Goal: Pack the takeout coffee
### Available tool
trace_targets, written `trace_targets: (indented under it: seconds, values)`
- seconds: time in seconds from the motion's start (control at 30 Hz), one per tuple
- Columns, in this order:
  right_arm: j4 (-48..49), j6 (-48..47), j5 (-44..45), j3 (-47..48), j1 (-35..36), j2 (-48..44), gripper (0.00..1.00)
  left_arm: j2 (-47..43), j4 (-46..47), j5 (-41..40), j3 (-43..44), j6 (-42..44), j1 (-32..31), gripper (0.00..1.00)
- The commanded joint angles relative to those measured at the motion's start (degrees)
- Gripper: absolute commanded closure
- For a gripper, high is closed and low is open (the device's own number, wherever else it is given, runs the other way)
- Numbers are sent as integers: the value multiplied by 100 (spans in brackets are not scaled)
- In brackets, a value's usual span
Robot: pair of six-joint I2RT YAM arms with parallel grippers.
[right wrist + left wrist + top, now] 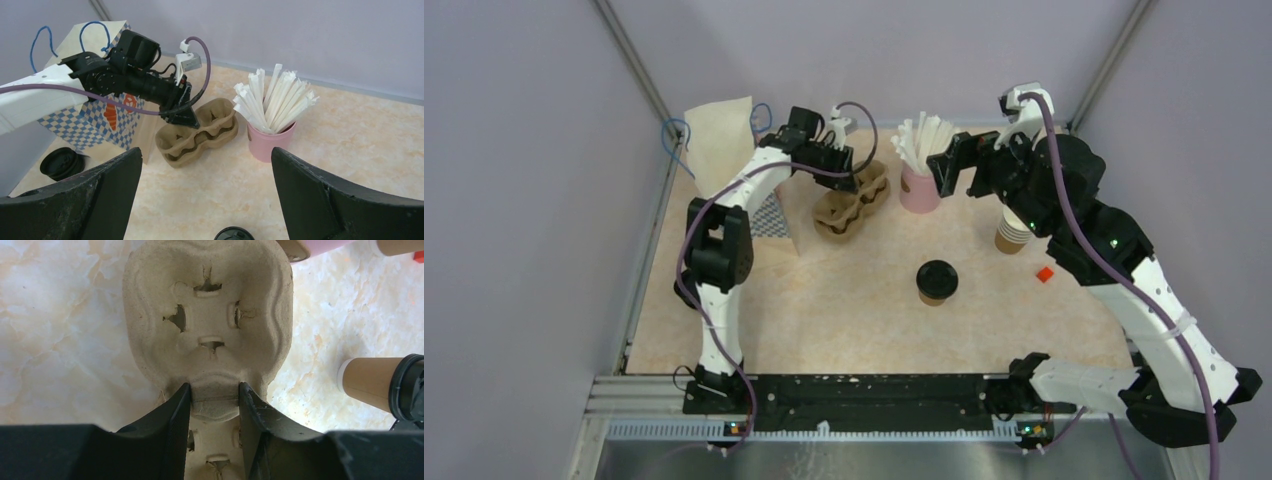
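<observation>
Cream paper bag (719, 140) stands at the far left of the table (824, 320). At 3 o'clock from it, the left gripper (839, 160) is pinched tight on the middle ridge of the pulp cup tray (852, 205). It may be lifting the tray a little, but I cannot tell. At 2 o'clock from the tray is the pink cup (919, 188), full of white straws. The takeout coffee (937, 282) stands upright with its black lid on. It is near the table's middle, at 5 o'clock from the tray, and nothing touches it. The right gripper (959, 165) hangs high beside the pink cup, fingers spread wide and holding nothing.

I think the step now is getting the tray ready. The coffee is not packed yet. Next, the right gripper should go down toward 6 o'clock and close gently on the brown cup under the lid. It should keep the cup straight up and set it in a tray hole.
</observation>
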Motion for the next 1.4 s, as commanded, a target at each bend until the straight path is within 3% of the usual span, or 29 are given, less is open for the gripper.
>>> trace_targets:
  seconds: [0.0, 0.37, 0.57, 0.87, 1.1, 1.23, 1.37]
  values:
    - [243, 49, -31, 131, -21, -100, 1, -633, 297, 91, 358, -196, -37, 69]
    - [302, 158, -79, 38, -22, -156, 2, -1263, 488, 111, 577, -681, -48, 69]
    - [471, 330, -163, -161, -21, -239, 2, -1886, 667, -281, 759, -1075, -40, 69]
    - [761, 603, -272, -401, -21, -300, 3, -2833, 729, -1628, 971, -1503, -31, 70]
    - [728, 309, -367, -231, -22, -208, 3, -3540, 680, -3672, 1034, -1157, 7, 71]
    - [824, 249, -299, -255, -21, -208, 3, -3544, 220, -4421, 1347, -1034, 198, 69]
    - [972, 244, -292, -416, -21, -241, 2, -3224, -388, -4593, 1925, -958, 668, 69]
